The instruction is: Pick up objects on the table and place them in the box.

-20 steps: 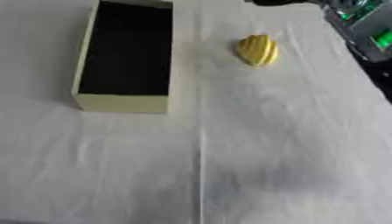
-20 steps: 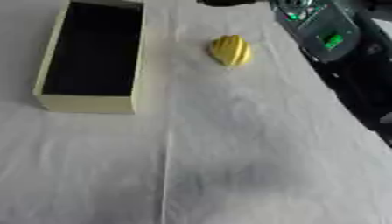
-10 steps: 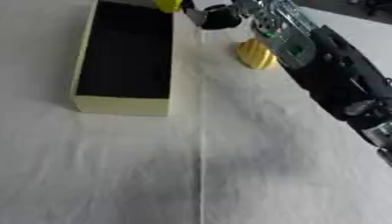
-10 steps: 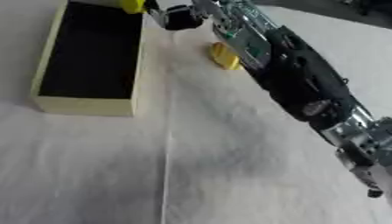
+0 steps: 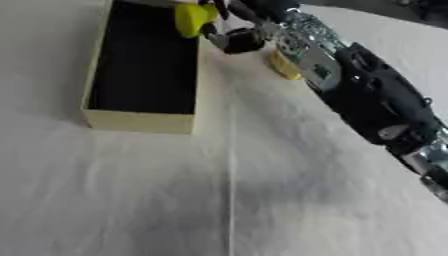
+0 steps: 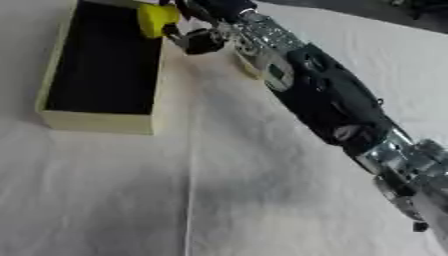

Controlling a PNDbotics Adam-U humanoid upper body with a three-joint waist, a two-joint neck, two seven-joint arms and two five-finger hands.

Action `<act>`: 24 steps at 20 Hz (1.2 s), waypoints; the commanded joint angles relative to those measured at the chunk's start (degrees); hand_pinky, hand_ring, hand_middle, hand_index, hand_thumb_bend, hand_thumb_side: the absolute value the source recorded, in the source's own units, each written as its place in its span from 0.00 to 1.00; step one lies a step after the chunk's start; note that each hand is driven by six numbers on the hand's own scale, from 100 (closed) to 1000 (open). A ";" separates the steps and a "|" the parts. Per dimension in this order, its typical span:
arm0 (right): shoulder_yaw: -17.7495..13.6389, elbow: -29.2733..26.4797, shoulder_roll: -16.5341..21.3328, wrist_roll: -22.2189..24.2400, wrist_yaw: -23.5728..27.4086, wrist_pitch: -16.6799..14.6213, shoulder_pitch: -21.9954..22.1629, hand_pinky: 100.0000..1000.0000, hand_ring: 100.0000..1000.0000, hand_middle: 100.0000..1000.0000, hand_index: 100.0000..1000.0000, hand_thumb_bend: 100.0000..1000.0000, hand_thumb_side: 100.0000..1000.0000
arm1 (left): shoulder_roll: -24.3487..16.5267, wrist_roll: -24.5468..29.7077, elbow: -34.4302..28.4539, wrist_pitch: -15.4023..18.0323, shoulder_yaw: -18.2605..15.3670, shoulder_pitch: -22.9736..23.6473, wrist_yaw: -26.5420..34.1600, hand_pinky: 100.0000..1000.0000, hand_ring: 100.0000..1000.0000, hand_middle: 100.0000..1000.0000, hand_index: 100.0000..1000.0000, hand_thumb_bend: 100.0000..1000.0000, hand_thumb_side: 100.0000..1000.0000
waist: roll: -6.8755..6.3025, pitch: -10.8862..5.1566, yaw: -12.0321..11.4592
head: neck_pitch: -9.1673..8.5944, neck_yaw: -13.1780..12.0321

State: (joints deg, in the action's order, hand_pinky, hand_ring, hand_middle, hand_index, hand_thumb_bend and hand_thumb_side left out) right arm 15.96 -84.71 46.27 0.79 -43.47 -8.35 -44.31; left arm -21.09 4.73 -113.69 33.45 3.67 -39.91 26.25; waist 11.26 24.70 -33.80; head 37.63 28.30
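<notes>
**Yellow object held above the box's far right rim**

At the top of the frame, your right hand reached in along a diagonal from the lower right, its fingers curled round a yellow object. You had that object at the upper middle of the picture, over the far right rim of the box and above its dark interior. The box was pale yellow, long and open-topped, and it lay in the upper left on the white tablecloth. A second yellow object sat on the cloth just right of the box, partly hidden behind your forearm, which was black with silver joints. A straight crease in the cloth ran down the middle of the frame. Your left hand showed in neither view.
</notes>
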 commanded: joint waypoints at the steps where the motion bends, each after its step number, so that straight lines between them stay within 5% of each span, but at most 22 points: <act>1: -0.15 -0.57 0.83 1.59 -2.89 -0.80 -0.41 0.79 0.80 0.70 0.85 0.00 0.23 | -0.33 0.09 -0.90 -0.51 -0.45 -0.39 0.19 0.75 0.74 0.64 0.84 0.00 0.57 | -0.52 -1.25 0.10 | -0.58 -0.24; 3: -0.48 -1.42 0.90 2.03 -4.08 -1.04 -0.48 0.84 0.86 0.76 0.91 0.00 0.21 | -0.33 0.14 -0.90 -0.65 -0.46 -0.31 0.18 0.75 0.74 0.64 0.84 0.00 0.57 | -0.57 -1.31 0.21 | -0.58 -0.26; 7: -1.36 -4.79 1.51 2.33 -3.37 -1.54 -0.65 0.85 0.87 0.73 0.91 0.02 0.11 | -0.25 0.32 -0.90 -1.12 -0.48 -0.11 0.09 0.75 0.74 0.64 0.84 0.00 0.57 | -0.71 -1.44 0.50 | -0.53 -0.40; 16: -5.89 -13.71 4.73 2.35 9.25 2.54 1.46 0.86 0.86 0.58 0.87 0.00 0.00 | -0.45 -0.20 -0.90 -1.36 -0.88 0.58 -0.15 0.75 0.74 0.64 0.84 0.00 0.57 | -1.47 -1.86 2.13 | -0.05 -1.74; 24: -14.97 -26.64 12.80 2.95 25.51 7.27 14.66 0.88 0.87 0.56 0.86 0.00 0.00 | -1.73 -2.28 -0.90 -1.22 -2.18 2.47 -1.98 0.75 0.74 0.64 0.84 0.00 0.57 | -2.06 -1.86 5.66 | 0.82 -6.26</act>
State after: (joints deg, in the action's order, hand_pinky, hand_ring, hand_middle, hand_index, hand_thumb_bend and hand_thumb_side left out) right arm 3.15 -108.76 55.85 3.69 -20.16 -1.80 -29.44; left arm -21.20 2.90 -113.69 32.21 2.21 -37.06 24.82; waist 9.88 24.33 -28.04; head 38.27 22.75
